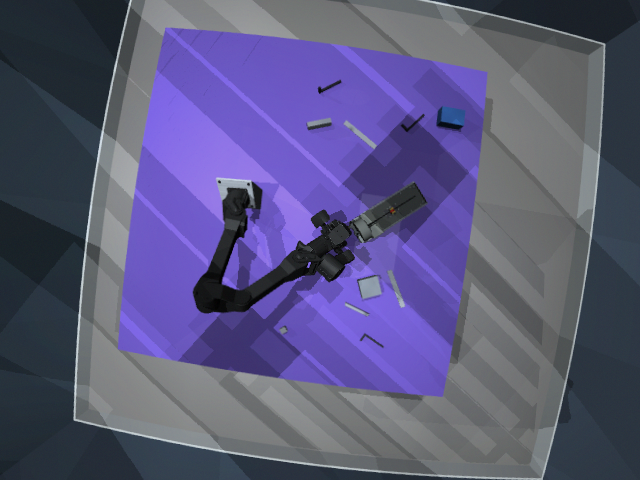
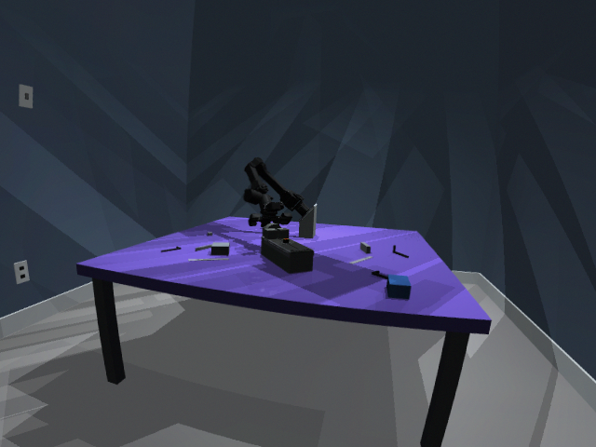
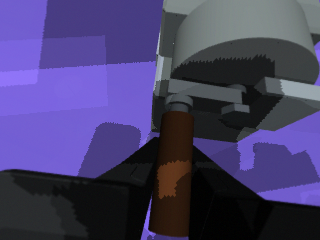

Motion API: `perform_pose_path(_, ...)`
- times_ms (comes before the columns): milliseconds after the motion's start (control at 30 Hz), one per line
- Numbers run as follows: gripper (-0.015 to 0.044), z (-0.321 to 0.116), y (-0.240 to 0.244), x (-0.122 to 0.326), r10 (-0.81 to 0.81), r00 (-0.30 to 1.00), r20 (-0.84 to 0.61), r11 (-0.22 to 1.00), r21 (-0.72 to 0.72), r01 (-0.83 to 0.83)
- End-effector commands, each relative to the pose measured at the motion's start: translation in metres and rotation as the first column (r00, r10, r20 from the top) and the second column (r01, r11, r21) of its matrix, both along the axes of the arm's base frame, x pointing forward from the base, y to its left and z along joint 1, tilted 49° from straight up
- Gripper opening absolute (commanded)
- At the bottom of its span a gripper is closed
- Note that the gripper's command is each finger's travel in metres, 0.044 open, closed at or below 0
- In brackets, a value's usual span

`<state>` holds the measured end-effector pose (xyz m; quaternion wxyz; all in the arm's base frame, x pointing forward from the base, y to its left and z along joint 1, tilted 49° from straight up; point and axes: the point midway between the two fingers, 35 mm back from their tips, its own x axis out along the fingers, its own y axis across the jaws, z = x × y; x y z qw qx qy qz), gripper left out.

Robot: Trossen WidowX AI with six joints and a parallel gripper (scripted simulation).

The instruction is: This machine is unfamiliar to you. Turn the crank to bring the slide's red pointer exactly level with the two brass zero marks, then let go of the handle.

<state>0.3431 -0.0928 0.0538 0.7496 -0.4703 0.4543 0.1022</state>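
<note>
At the machine's near end, the end effector pinches the crank handle; alignment is unreadable, and letting go remains.

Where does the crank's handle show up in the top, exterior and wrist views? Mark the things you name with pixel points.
Top: not visible; the gripper (image 1: 350, 233) covers that end of the machine.
Exterior: not distinguishable; the arm's dark parts crowd that end.
Wrist: bottom centre, the upright brown handle (image 3: 175, 175), between the fingers.
Shared landmark: the machine's grey rounded housing (image 1: 362, 227) (image 2: 272, 225) (image 3: 245, 30), upper right in the wrist view.
</note>
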Motion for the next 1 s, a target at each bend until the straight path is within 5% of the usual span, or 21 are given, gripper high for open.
perform_pose_path(0,0.0000,0.003,0.003,0.000,0.001,1.000,0.002,1.000,0.002,-0.001)
perform_pose_path(967,0.0000,0.018,0.011,0.004,0.001,1.000,0.002,1.000,0.003,-0.001)
